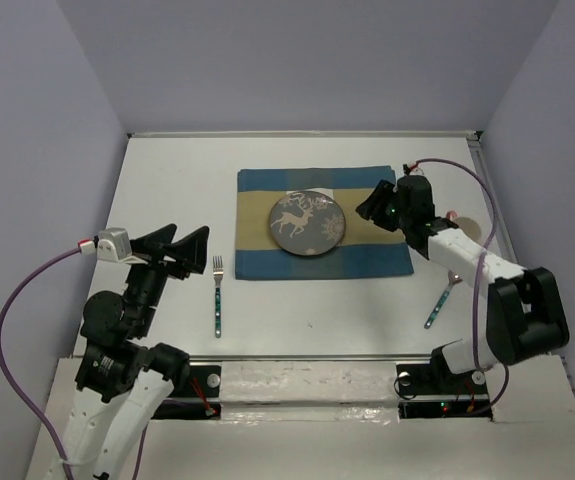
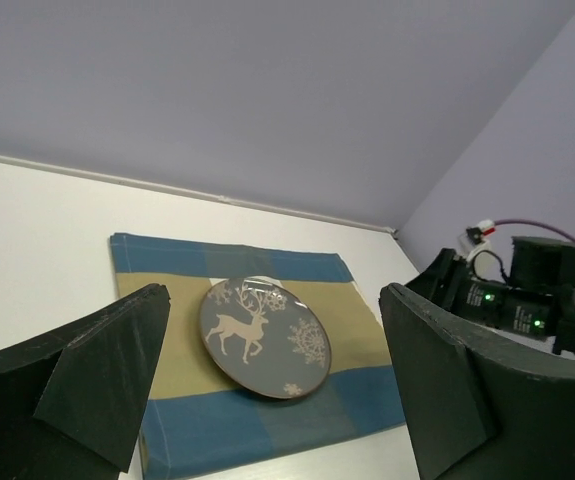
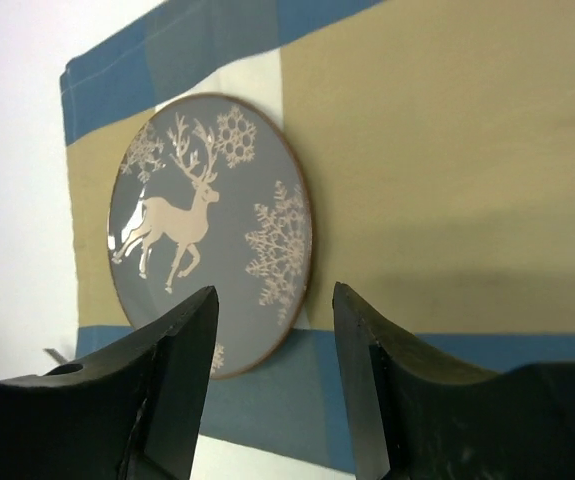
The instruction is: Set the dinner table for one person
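Observation:
The white dinner table (image 1: 167,180) carries a blue, tan and cream checked placemat (image 1: 387,255). A grey-blue plate (image 1: 308,222) with a white reindeer lies flat on the mat's middle. A fork (image 1: 217,295) lies left of the mat, and a spoon (image 1: 440,303) lies to the right, near the front. My right gripper (image 1: 369,200) hovers over the mat just right of the plate, open and holding nothing; in its wrist view the plate (image 3: 207,225) sits beyond the right gripper (image 3: 275,295). My left gripper (image 1: 191,232) is raised left of the fork, wide open and empty, facing the plate (image 2: 264,337).
A pale round thing (image 1: 464,222) sits near the table's right edge, partly hidden behind the right arm. Lilac walls close in the table at the back and on both sides. Purple cables loop from both wrists.

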